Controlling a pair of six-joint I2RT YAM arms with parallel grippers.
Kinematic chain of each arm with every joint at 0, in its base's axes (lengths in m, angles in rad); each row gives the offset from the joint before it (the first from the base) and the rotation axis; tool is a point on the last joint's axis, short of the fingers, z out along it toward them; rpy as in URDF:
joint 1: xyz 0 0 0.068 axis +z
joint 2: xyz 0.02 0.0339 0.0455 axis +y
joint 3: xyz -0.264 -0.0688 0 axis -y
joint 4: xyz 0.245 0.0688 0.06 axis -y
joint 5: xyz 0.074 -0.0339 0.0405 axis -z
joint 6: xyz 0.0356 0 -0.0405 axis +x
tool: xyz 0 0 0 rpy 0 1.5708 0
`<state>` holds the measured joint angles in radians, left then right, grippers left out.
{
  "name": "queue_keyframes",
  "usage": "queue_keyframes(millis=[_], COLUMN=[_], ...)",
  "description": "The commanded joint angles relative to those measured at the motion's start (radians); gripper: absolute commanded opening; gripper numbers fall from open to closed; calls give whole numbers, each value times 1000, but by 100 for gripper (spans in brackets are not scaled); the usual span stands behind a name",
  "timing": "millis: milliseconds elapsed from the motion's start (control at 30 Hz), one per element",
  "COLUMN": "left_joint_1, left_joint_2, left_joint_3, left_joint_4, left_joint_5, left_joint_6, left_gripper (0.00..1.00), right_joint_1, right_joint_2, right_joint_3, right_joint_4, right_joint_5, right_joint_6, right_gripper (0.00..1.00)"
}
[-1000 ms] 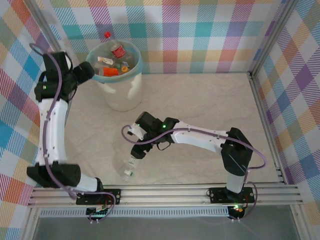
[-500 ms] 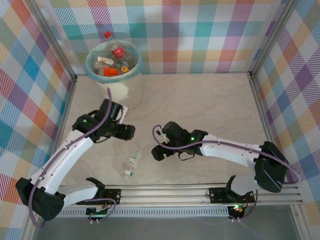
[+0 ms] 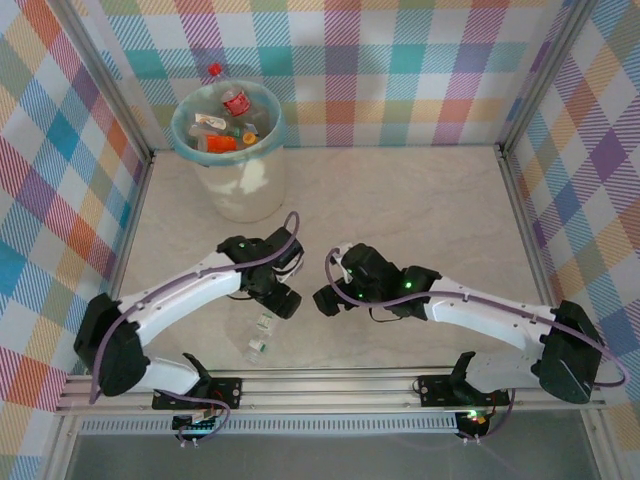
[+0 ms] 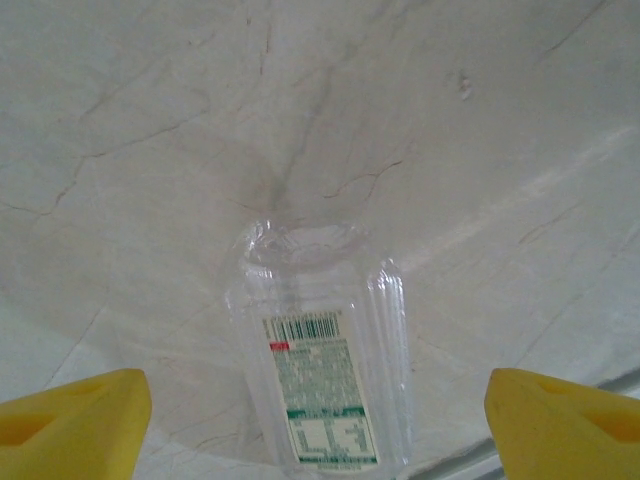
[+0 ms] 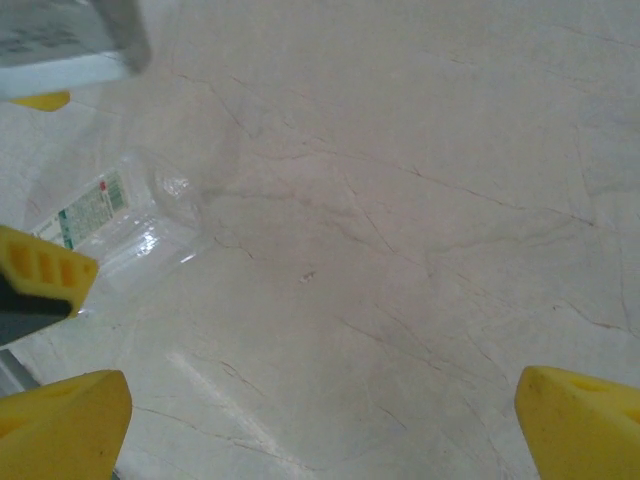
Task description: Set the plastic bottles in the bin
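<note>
- Overhead view: the left gripper (image 3: pixel 283 300) sits low over the marble-look table (image 3: pixel 430 200), right at the far end of a lone clear bottle (image 3: pixel 262 335) that lies on its side near the front rail.
- The right gripper (image 3: pixel 325 300) faces it from the other side; the two heads are close but apart.
- The left wrist camera gives the detail: yellow fingertips (image 4: pixel 70 420) spread wide at both lower corners, with the bottle flat on the table between them and touching neither.
- The same camera shows the white label, with barcode and green print, facing up, and the bottle's base pointing away.
- From above you also get the cap end, pale and aimed at the near edge.
- On the right wrist camera, its own fingers (image 5: pixel 60 415) are just as wide, with bare table between them. The bottle lies off to the upper left, and a yellow finger of the other gripper is just beside it.
- Back left corner from overhead: the cream bin (image 3: pixel 245 190), teal bag over its rim, holds a heap of bottles (image 3: pixel 225 120), one red-capped neck poking above the far rim. It's well apart from the lone bottle.
</note>
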<state>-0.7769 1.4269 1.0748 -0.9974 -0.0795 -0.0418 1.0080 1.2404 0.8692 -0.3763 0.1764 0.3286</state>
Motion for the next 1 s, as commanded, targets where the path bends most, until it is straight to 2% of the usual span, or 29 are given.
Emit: queue_keyframes(millis=[0,133,400,667,967], left_joint_1=[-10,-9,-1,2,16], left_joint_2=[62,158,245,267,191], left_joint_3=[11,15,-18,-17,-12], left_joint_4=[-37,-4,53,50,15], left_joint_5=[-6,66,75,90,64], left_joint_6=[-32,-70,-131,-127,-120], left_gripper=[88,88,86,74,58], right_joint_1=[-5,-5,-5,-5,-5], right_joint_2=[-55,-96,-158,-157,-163], right_joint_3=[-34,-62,-110,-118,-123], right_joint_4=[35,40,51,62,71], right_joint_5=[31,47,69,71,74], right_joint_6=[6,13,20,20,14], right_gripper=[99,100,100,100,100])
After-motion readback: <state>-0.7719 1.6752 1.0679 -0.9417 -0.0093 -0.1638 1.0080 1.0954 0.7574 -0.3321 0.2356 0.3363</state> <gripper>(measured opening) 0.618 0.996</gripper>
